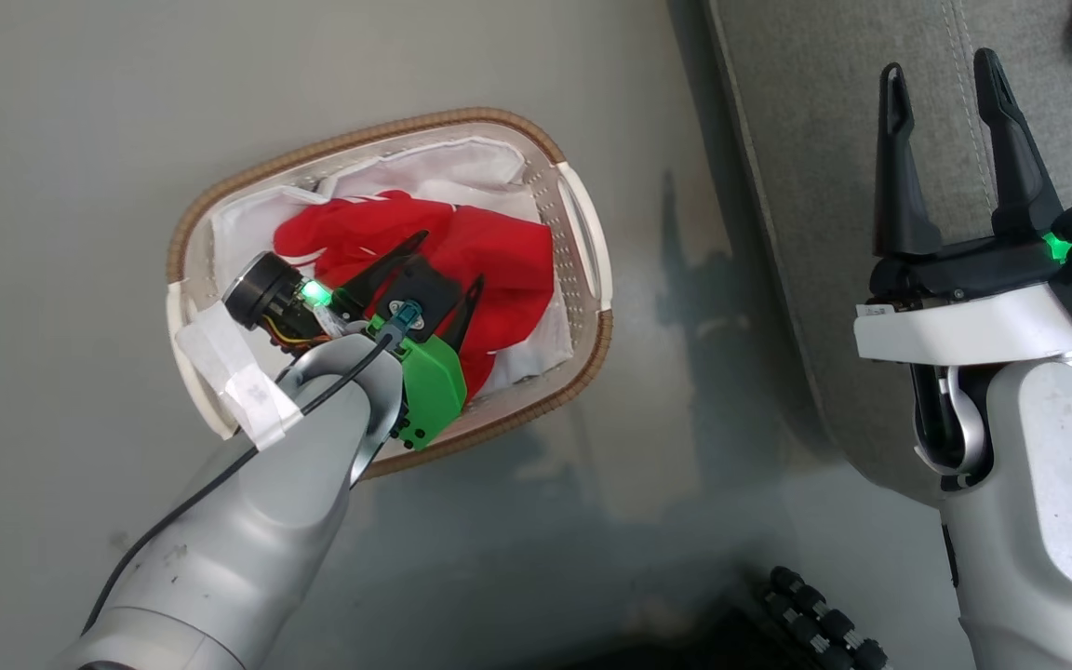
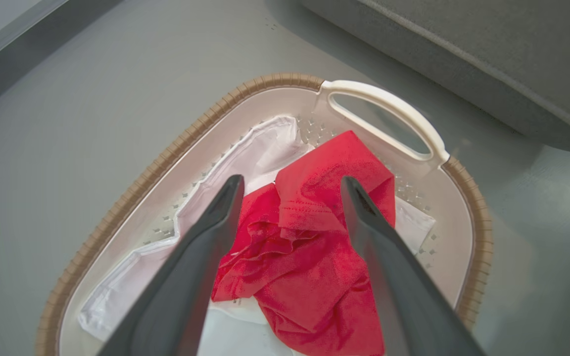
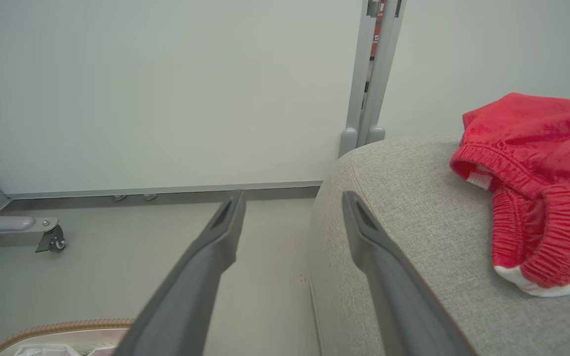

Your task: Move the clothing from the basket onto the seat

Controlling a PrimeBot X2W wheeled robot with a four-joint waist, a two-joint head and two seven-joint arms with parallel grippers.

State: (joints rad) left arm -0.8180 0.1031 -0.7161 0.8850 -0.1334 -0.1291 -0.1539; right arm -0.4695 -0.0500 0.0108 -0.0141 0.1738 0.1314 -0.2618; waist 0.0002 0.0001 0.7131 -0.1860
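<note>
Left gripper (image 2: 291, 184), jaws spread and empty, was poised over one red garment (image 2: 309, 257) that lay crumpled on the white liner (image 2: 265, 143) inside the basket (image 2: 166, 153). Right gripper (image 1: 938, 63) was likewise spread and held nothing, positioned at the edge of the seat (image 3: 413, 222), on which the other red garment (image 3: 537, 148) rested. By this evidence the task stood about half complete: one garment delivered, one not yet grasped, lifted and carried across.

The left end effector (image 2: 291, 182) hung over the basket (image 2: 166, 154), fingers (image 2: 201, 257) spread wide apart, framing a crumpled red garment (image 2: 309, 267) that lay on a white liner sheet (image 2: 265, 148); the grey seat (image 2: 463, 54) stood beyond the handle (image 2: 386, 102).
</note>
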